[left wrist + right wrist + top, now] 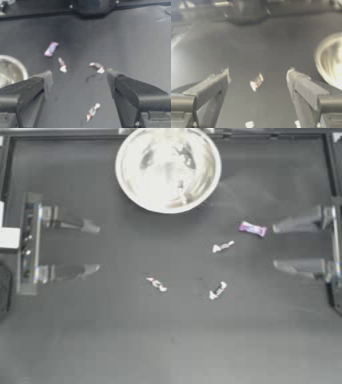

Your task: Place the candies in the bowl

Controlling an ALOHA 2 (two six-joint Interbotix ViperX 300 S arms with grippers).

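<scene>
From overhead I see the large round glossy whitish bowl (167, 169) sitting at the far edge of the dark table (100, 338), a little left of centre. I cannot make out any sweet inside it; its inner surface is all glare and reflections.

Four candies lie loose on the table between my two arms. The pink-purple rectangular wrapped candy (252, 229) is nearest the right side, just beside the upper jaw of my right gripper (284, 244) but apart from it. A white twist-ended candy with reddish marks (222, 246) lies a little down and left of it. Two more white twist-wrapped sweets sit lower: one near the middle of the table (156, 284), and another to its right (218, 290). All four are well apart from the bowl and from each other.

My left gripper (92, 248) is drawn back at the left side, released, its jaws spread wide with nothing between them. In its wrist view it (79, 75) looks across the table at the pink-purple candy (51, 48), three white ones (62, 65) (98, 67) (92, 112), and the bowl rim (20, 66) off to one side.

My right gripper is likewise released at the right side, jaws wide apart and holding nothing. Its wrist view (258, 72) shows one white candy (257, 82) on the table ahead of the jaws, and the bowl (328, 62) glaring at the edge.
</scene>
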